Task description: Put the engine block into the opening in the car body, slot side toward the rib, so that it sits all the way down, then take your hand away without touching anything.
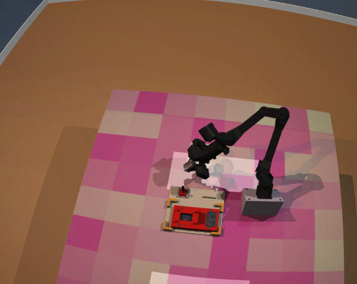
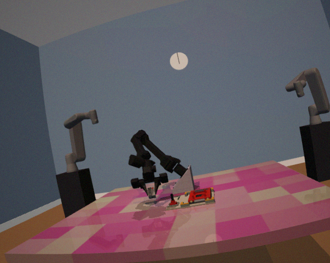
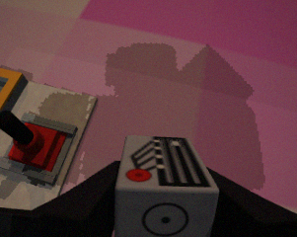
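Note:
My gripper (image 1: 191,167) (image 2: 151,192) (image 3: 158,171) is shut on the grey engine block (image 1: 187,165) (image 2: 151,192) (image 3: 165,190), which has a red dot and black ribbed top. I hold it above the table, just beyond the far edge of the beige board (image 1: 202,198) (image 2: 184,201) (image 3: 74,106). The red car body (image 1: 190,217) (image 2: 200,195) lies on that board inside orange corner marks, with a dark opening (image 1: 187,216) in its top. In the wrist view only the board's corner shows, to the left of the block.
A small red base with a black lever (image 1: 182,191) (image 2: 173,201) (image 3: 32,145) stands on the board's far end. The arm's grey base (image 1: 261,205) sits right of the board. Two grey arms on black pedestals (image 2: 75,188) (image 2: 319,148) stand off the table.

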Motion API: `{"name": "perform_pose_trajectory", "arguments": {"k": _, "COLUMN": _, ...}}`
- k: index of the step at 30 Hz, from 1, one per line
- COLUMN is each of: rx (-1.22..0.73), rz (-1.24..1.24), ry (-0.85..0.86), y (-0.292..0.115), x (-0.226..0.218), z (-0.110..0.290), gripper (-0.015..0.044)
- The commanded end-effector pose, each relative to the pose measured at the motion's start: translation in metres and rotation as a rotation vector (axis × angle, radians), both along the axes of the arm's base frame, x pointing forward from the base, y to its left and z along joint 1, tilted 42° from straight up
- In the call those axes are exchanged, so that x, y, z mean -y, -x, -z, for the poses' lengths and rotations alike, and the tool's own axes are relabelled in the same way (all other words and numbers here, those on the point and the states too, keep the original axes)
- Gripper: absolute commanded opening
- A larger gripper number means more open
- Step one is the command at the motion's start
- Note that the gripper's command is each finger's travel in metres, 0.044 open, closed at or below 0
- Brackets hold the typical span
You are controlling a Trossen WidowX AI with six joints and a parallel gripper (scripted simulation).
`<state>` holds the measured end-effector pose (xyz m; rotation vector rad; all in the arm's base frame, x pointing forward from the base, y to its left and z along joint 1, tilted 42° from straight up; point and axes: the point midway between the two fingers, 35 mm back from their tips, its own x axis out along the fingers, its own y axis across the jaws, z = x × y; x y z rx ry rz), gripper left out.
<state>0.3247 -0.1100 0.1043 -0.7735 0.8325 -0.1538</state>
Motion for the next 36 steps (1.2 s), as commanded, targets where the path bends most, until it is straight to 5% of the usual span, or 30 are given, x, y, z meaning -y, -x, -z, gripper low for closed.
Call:
{"name": "perform_pose_trajectory", "arguments": {"k": 1, "rx": -0.009, "rz": -0.004, "ry": -0.003, "y": 0.002, "x": 0.004, "z": 0.008, "gripper": 0.0000}}
{"name": "perform_pose_trajectory", "arguments": {"k": 36, "rx": 0.003, "rz": -0.009, "ry": 0.001, "y": -0.002, "x": 0.035, "z": 0.039, "gripper": 0.0026}}
